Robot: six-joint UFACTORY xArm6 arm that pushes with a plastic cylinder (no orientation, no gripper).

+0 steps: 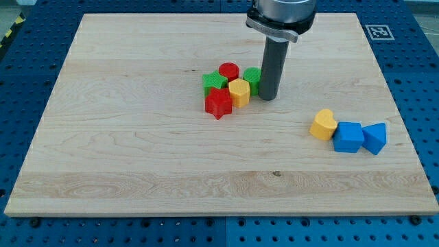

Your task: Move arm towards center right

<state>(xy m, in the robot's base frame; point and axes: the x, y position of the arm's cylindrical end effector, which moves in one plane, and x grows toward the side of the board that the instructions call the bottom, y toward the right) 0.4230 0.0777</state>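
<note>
My tip (267, 97) rests on the wooden board (137, 158) just above its middle. It stands right beside the right edge of a tight cluster of blocks: a green block (252, 78) next to the rod, a red cylinder (228, 71), a green star-like block (213, 83), a yellow hexagon-like block (239, 90) and a red star (219, 103). Whether the rod touches the green block I cannot tell. At the view's right lie a yellow heart-like block (323, 124), a blue cube (348, 136) and a blue triangular block (375, 137), side by side.
The board sits on a blue perforated table (425, 82). A black-and-white marker (378, 31) is at the board's top right corner. The arm's body (281, 14) comes down from the view's top.
</note>
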